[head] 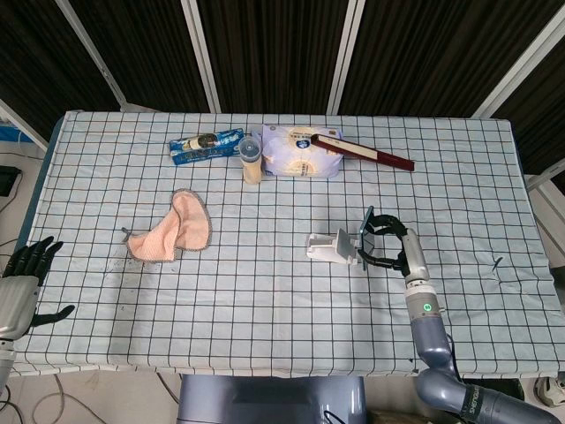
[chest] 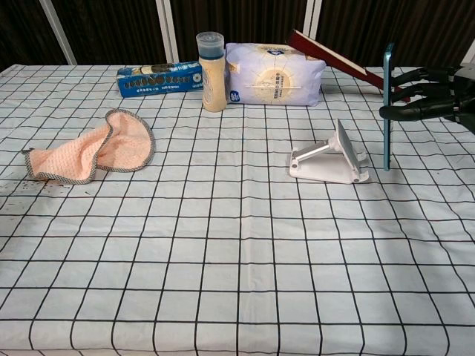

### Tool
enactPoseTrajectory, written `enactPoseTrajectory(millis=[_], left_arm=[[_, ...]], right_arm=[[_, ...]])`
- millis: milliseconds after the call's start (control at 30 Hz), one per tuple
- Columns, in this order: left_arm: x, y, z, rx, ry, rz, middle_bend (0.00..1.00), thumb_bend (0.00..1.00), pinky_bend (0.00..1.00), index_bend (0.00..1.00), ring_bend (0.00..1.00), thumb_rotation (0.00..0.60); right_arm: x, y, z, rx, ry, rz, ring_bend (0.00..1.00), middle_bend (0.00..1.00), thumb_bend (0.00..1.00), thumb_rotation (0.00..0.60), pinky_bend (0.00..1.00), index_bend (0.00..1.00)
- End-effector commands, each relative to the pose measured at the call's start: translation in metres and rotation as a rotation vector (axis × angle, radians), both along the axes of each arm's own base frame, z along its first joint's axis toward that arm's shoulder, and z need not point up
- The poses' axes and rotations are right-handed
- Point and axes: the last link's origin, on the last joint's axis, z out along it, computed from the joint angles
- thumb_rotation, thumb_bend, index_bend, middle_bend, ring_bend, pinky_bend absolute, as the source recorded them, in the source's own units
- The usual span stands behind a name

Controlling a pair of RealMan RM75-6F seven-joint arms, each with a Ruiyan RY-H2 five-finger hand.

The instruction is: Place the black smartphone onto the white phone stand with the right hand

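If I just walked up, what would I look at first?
Probably the right hand holding the black smartphone upright in the air, just right of the white phone stand in the middle of the checked table. After that, the pink cloth crumpled on the left, and the blue box, bottle and white packet lined up at the back.
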Motion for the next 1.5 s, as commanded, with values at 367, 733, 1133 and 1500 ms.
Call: enactPoseTrajectory(millis=[367,733,1133,1500], left_arm=[[0.0,0.0,-0.001,-0.006,-0.005,0.01,0.0,0.0,0.0,0.0,0.0,0.6],[-0.001,0.001,-0.002,-0.007,-0.001,0.021,0.0,0.0,0.0,0.0,0.0,0.6],[-0.001,0.001,-0.002,-0.005,-0.003,0.027,0.0,0.0,0.0,0.0,0.0,0.6],[-0.001,0.001,-0.003,-0.015,-0.006,0.033,0.0,0.0,0.0,0.0,0.0,0.6]], right_arm=[[-0.011,-0.006,-0.015,-0.073,-0.113,0.059,0.42,0.61,0.74,0.6,0.15,0.74],[-0.015,-0.005,-0.03,-0.09,-0.185,0.086,0.42,0.61,0.74,0.6,0.15,0.74],[-0.017,-0.01,-0.046,-0.1,-0.203,0.106,0.42,0.61,0.75,0.6,0.15,0.74],[-0.026,-0.013,-0.051,-0.1,-0.194,0.091,0.42,0.61,0.75,0.6,0.15,0.74]])
